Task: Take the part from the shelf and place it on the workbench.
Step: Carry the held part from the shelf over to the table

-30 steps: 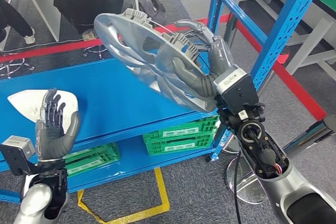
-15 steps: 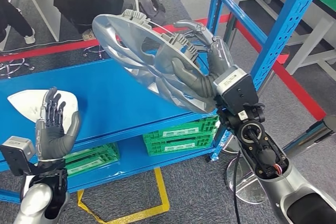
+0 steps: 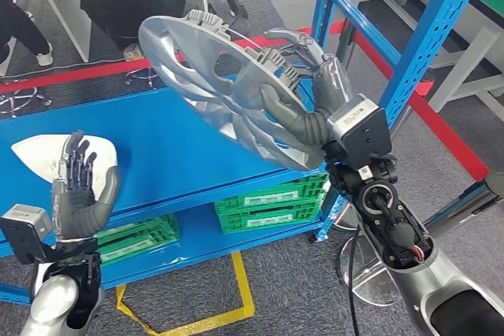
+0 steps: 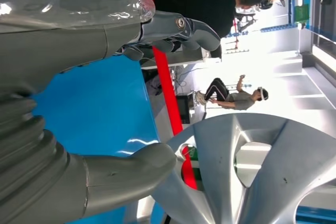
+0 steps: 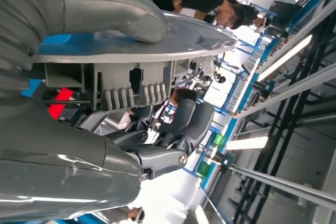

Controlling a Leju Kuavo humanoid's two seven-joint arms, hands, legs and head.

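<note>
The pickup looks done: the right hand grips the silver wheel-cover part by its rim, thumb across the face and fingers behind, holding it tilted in the air above the blue shelf. The left hand hangs open and empty at eight o'clock, fingers spread. Carrying the part to the workbench and setting it down remain.

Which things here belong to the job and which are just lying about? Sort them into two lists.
Part of the job:
- silver wheel cover, gripped at its rim by the right hand
- blue shelf below it
- left hand, holding nothing

Just lying about:
- white part on the shelf
- green crates underneath
- yellow floor tape
</note>
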